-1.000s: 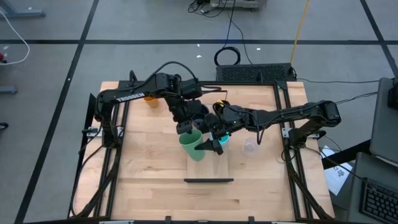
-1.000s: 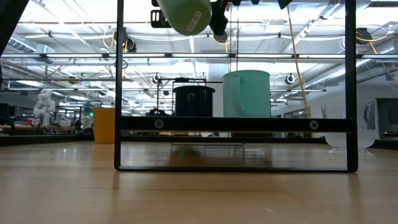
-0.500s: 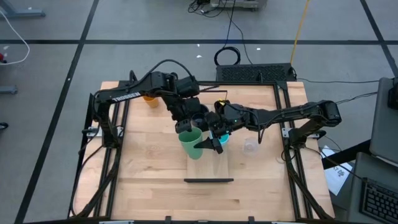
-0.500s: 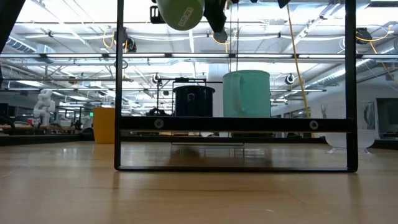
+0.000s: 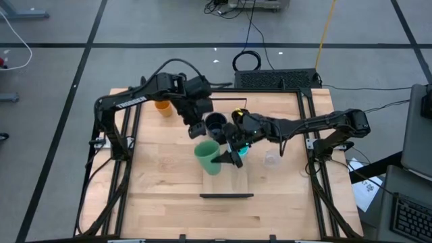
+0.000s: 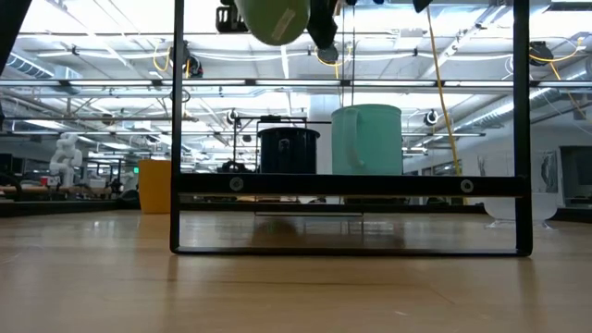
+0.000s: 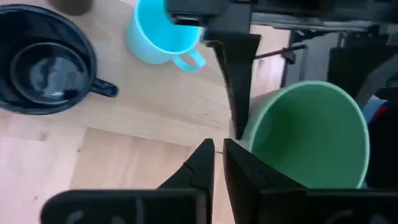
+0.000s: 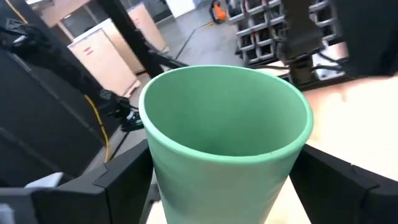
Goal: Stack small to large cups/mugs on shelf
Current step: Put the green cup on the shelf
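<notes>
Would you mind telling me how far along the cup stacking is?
Done: nothing yet; the dark mug stands empty. In hand: the right gripper holds the green cup, lifted. Remaining: orange cup, clear cup and blue mug stand loose; left gripper waits nearby.

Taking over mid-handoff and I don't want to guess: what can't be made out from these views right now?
- Green cup: in the low view the top edge cuts it off, so its height above the shelf is unclear.
- Right gripper: the right wrist view shows a finger either side of the cup, but the cup hides any contact.
- Clear cup: too faint in the high view to read.
- Orange cup: partly hidden under the left arm.
</notes>
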You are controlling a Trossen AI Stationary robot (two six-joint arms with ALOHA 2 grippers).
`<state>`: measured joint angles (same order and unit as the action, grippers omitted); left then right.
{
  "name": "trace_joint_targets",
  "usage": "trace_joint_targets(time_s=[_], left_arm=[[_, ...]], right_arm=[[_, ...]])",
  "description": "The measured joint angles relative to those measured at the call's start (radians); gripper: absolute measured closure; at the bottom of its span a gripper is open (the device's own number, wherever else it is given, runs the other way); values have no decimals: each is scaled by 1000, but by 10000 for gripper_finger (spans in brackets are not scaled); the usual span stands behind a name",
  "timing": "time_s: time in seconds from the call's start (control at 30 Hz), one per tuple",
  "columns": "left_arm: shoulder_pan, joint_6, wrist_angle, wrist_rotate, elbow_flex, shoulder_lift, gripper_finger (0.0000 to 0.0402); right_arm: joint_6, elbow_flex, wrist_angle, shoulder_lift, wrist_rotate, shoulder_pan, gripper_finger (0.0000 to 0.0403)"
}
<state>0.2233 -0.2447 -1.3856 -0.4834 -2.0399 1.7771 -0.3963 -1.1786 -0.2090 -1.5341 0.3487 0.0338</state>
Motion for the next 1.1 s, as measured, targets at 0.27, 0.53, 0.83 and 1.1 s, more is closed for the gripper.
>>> trace_joint_targets(time_s=[0.27, 0.53, 0.83, 1.1], left_arm=[[29, -9, -70, 57, 1, -71, 369], [57, -118, -47, 211, 1, -242, 369], [56, -238, -2, 329, 0, -391, 369], [31, -264, 14, 381, 0, -422, 369]], right_arm=[[29, 0, 23, 0, -22, 1, 84], [139, 2, 50, 0, -142, 1, 84], [231, 8, 24, 0, -265, 2, 85], [240, 89, -61, 0, -353, 1, 85]])
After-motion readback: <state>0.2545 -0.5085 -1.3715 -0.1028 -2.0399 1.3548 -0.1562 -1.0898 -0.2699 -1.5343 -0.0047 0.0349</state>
